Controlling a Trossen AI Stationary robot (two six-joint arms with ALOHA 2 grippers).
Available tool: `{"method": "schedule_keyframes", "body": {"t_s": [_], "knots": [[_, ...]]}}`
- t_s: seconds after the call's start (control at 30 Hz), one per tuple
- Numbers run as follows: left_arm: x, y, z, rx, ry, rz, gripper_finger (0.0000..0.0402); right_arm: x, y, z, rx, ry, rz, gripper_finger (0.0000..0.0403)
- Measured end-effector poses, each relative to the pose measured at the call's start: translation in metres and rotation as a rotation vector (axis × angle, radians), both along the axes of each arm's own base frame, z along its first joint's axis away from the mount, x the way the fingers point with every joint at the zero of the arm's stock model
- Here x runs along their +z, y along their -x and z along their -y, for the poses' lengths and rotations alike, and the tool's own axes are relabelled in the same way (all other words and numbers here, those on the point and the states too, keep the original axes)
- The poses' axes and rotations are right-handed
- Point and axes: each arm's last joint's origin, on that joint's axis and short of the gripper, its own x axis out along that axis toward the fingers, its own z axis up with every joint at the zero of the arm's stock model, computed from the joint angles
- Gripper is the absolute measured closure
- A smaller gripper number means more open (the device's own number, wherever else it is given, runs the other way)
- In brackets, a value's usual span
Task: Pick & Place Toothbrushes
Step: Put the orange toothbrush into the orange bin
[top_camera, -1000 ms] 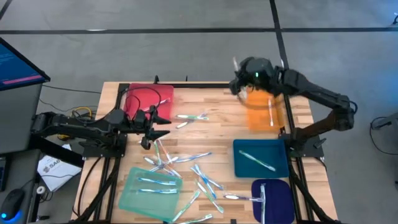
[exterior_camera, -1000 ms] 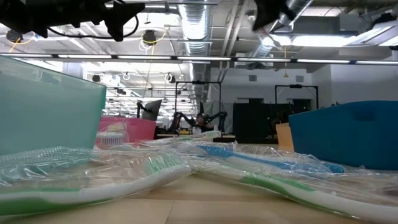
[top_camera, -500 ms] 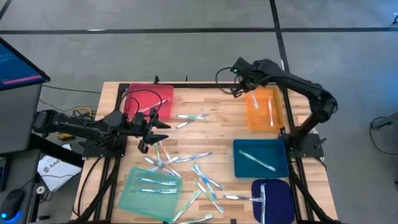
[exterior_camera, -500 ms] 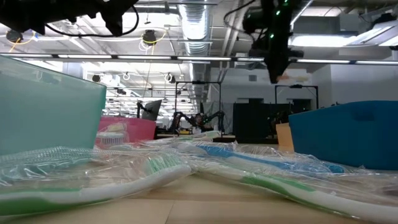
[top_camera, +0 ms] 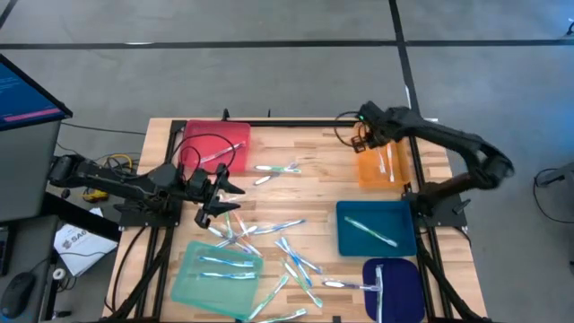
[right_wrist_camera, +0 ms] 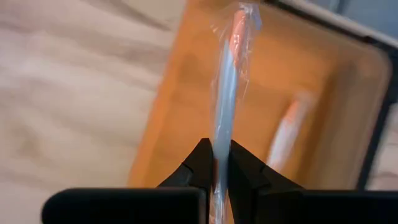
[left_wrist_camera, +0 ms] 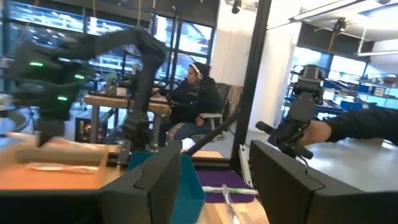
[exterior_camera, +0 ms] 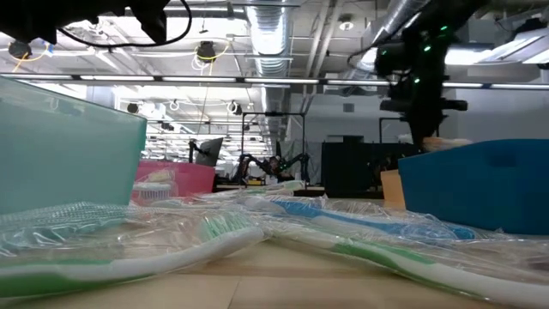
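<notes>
Right gripper [right_wrist_camera: 214, 163] pinched tight on wrapped toothbrush [right_wrist_camera: 227, 93], above orange tray [right_wrist_camera: 323, 112]; brush's long axis runs straight out from fingertips, along tray's length. Left gripper [top_camera: 218, 191], jaws parted, empty, well apart from orange tray, beside red tray [top_camera: 215, 144].

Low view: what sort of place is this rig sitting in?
Probably a robotics lab or workshop. Bare ceiling ducts and strip lights run overhead, more robot arms stand at benches farther back, and a seated person works at a desk beyond the wooden table.
</notes>
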Motion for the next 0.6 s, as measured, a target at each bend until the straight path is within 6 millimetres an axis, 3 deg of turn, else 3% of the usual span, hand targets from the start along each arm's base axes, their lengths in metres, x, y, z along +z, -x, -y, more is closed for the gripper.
{"method": "schedule_keyframes", "body": {"t_s": [0.23,0.47,0.6], "knots": [[0.001,0.0,-0.001,0.041,0.009,0.01,0.0216,-0.022,0.045,-0.019,-0.09,-0.033,0.022,0.0383],[0.004,0.001,-0.002,0.041,0.01,0.037,0.0216,-0.028,0.05,-0.023,-0.094,-0.023,0.065,0.0383],[0.004,0.001,-0.001,0.037,0.009,0.037,0.0216,-0.035,0.057,-0.017,-0.143,-0.032,-0.037,0.0383]]}}
